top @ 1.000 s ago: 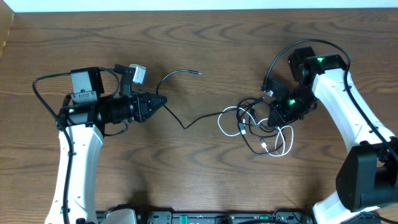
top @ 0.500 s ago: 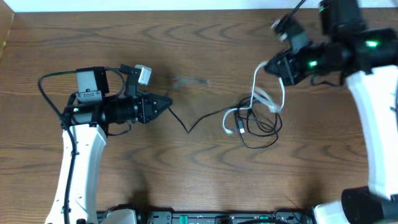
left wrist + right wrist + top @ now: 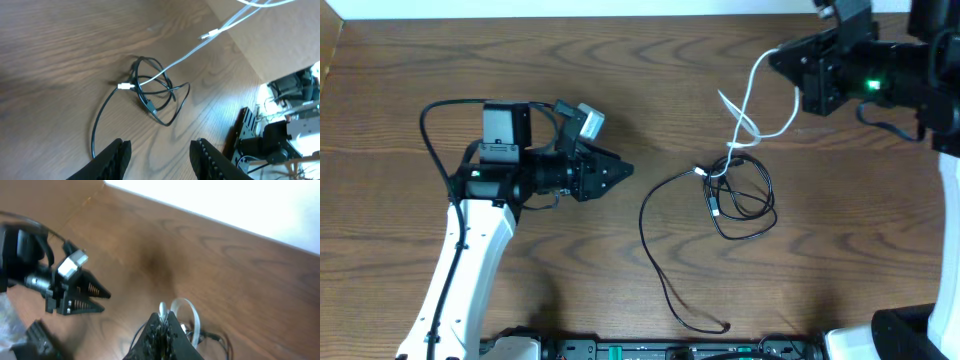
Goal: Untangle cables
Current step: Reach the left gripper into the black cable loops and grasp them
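A loose black cable (image 3: pixel 642 218) trails toward the near bench (image 3: pixel 560 290) edge from a black tangle (image 3: pixel 748 200) mid-bench. The left pincer (image 3: pixel 625 170) stands part-open, empty, well apart from it. Farthest, the right pincer (image 3: pixel 777 58) is clamped on the white cable (image 3: pixel 750 85), which runs down into the tangle

A white cable (image 3: pixel 756 130) stands lifted in loops above a loose black coil (image 3: pixel 718 200) on the surface (image 3: pixel 720 50); one black strand (image 3: pixel 643 225) trails toward the near edge.
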